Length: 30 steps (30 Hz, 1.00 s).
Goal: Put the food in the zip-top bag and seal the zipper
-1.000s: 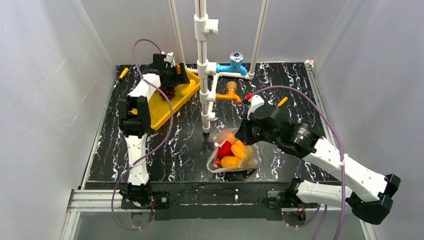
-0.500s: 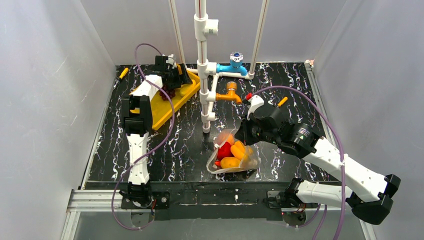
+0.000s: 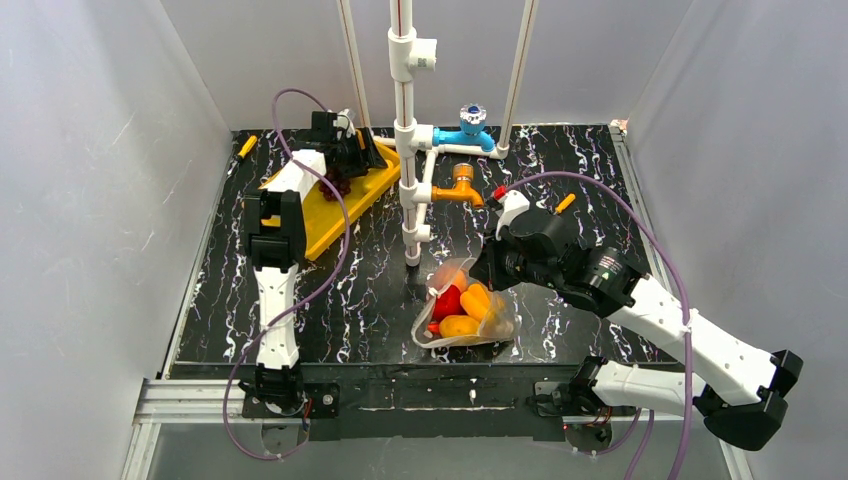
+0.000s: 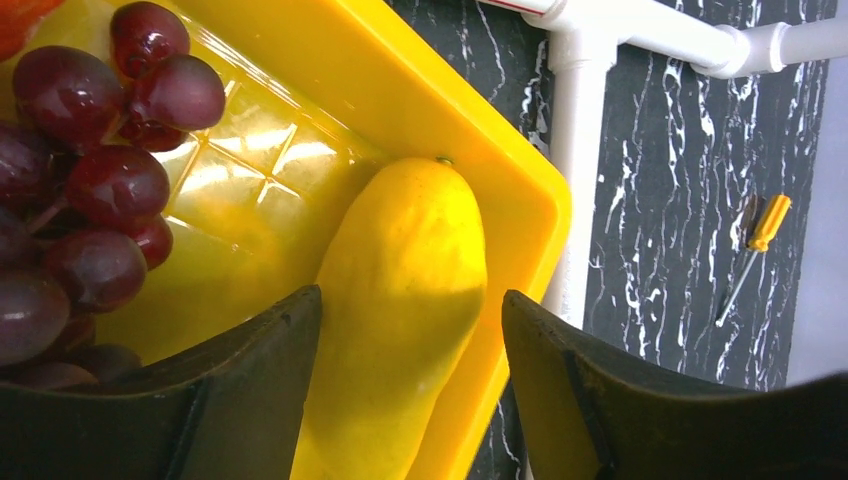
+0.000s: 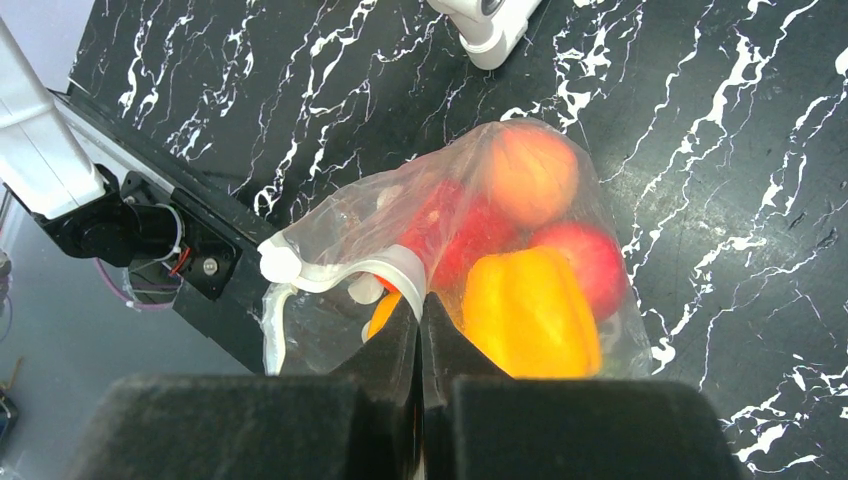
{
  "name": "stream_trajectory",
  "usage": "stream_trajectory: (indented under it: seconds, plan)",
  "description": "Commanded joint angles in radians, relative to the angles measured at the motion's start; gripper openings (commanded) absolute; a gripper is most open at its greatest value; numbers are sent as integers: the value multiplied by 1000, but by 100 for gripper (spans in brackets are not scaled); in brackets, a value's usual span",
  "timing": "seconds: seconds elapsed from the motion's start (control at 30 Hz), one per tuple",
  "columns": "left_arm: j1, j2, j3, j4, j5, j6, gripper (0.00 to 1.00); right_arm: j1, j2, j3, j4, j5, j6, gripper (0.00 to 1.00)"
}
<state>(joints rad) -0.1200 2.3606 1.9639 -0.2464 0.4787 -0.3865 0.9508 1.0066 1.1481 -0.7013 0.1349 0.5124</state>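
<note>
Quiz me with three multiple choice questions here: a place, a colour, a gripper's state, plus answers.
1. The grapes lie: A in the zip-top bag; B in the yellow tray; C on the tabletop.
2. The fruit that the left gripper straddles is: A red; B white; C yellow.
3. The right gripper is: A shut on the bag's rim; B open; C shut on nothing.
B, they rest on the tray's floor; C, it is long and plainly yellow; A, it pinches the rim.
</note>
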Motion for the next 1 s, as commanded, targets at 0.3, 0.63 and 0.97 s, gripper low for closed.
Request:
stream_trajectory:
  seconds: [0.3, 0.63, 0.97]
  plan:
    - [-4, 52, 56, -59, 1, -22, 56, -3, -28, 8, 48, 3, 6, 1]
    - [-5, -157, -1, -142, -158, 101, 26, -3, -4, 10, 74, -10, 2, 1]
    - [-3, -558, -265, -186, -293, 70, 18, -3, 18, 17, 91, -28, 1, 1]
